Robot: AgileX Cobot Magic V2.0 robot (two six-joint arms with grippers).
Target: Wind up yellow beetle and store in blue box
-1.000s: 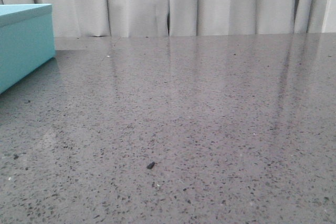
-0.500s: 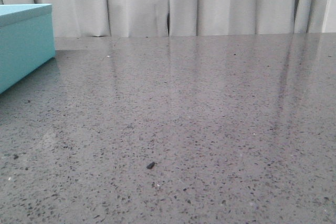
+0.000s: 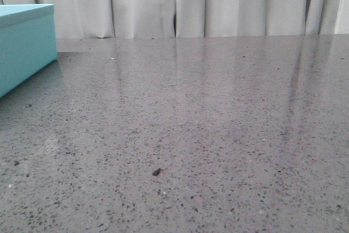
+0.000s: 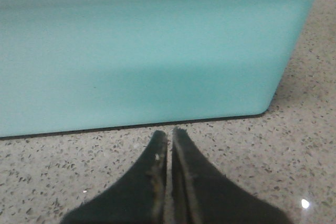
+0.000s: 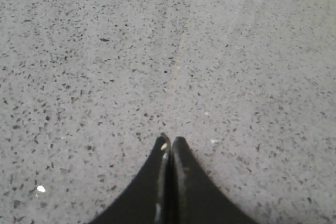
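Observation:
The blue box (image 3: 24,45) stands at the far left of the grey speckled table in the front view, lid on. It fills the left wrist view (image 4: 147,51), close in front of my left gripper (image 4: 169,134), which is shut and empty just short of the box's side. My right gripper (image 5: 171,140) is shut and empty above bare tabletop. The yellow beetle is out of view in every frame. Neither gripper shows in the front view.
A small dark speck (image 3: 156,172) lies on the table near the front. Pale curtains (image 3: 191,4) hang behind the table's far edge. The grey table (image 3: 218,124) stretches across the middle and right.

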